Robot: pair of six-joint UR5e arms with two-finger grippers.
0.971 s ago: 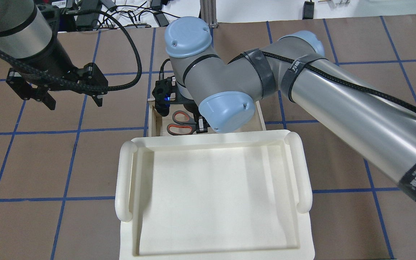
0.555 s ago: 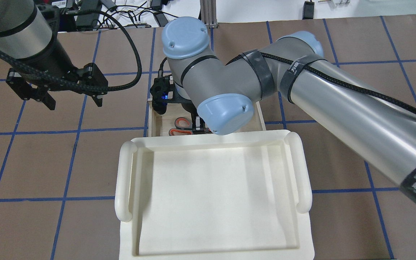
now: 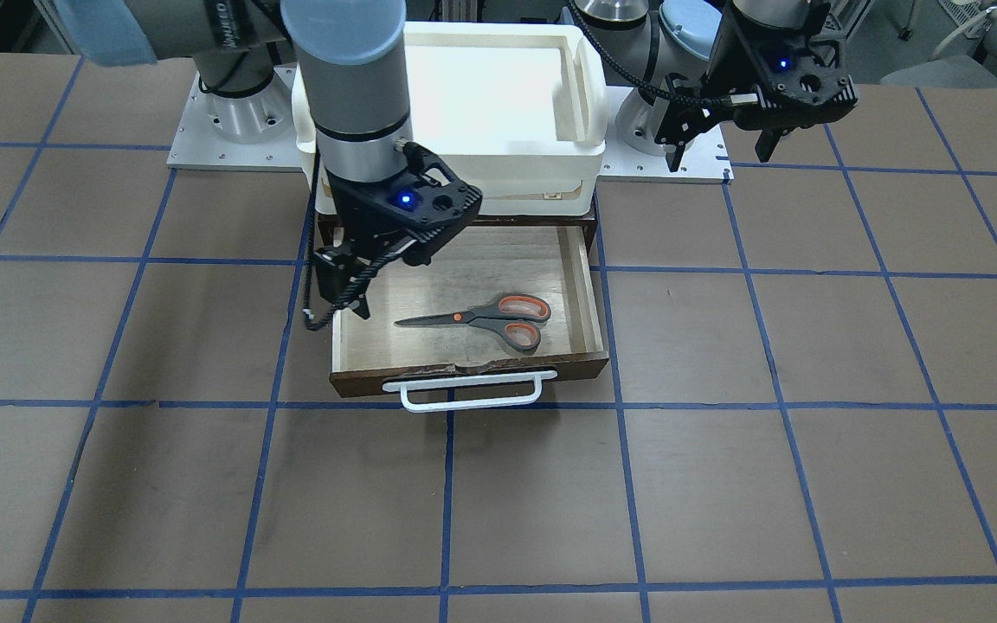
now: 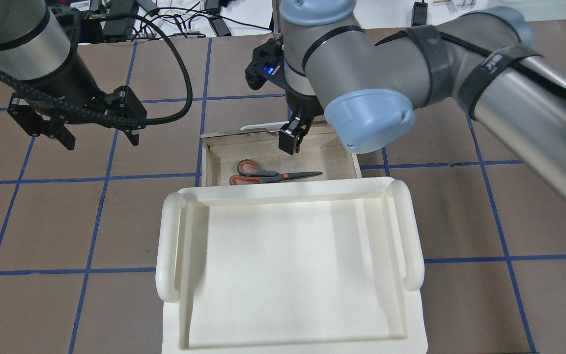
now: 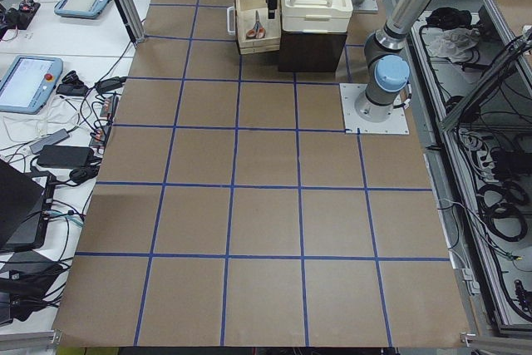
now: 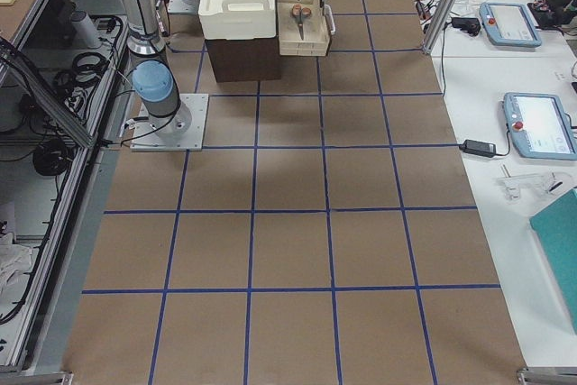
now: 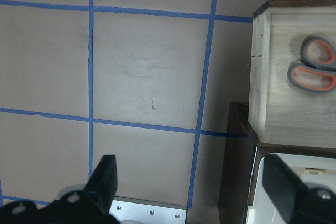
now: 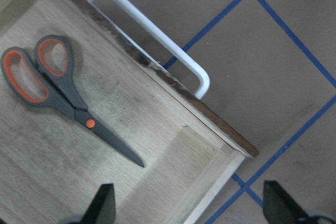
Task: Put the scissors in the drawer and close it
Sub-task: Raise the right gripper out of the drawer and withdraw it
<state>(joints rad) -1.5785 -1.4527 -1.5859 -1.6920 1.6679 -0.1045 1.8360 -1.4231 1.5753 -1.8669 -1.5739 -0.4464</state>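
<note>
The scissors, with grey handles lined orange, lie flat on the pale floor of the open drawer; they also show in the overhead view and the right wrist view. The drawer's dark front with the white bar handle faces away from the robot. My right gripper hangs open and empty above the blade end of the drawer, clear of the scissors. My left gripper is open and empty, held over the table to the left of the drawer.
A white plastic bin sits on top of the dark cabinet, above the drawer's slot. The brown table has blue grid tape. The robot bases stand behind the bin.
My right gripper has let go of the scissors, risen and moved away toward the drawer's front and blade end. The scissors now lie uncovered in the drawer. The left arm has not moved.
</note>
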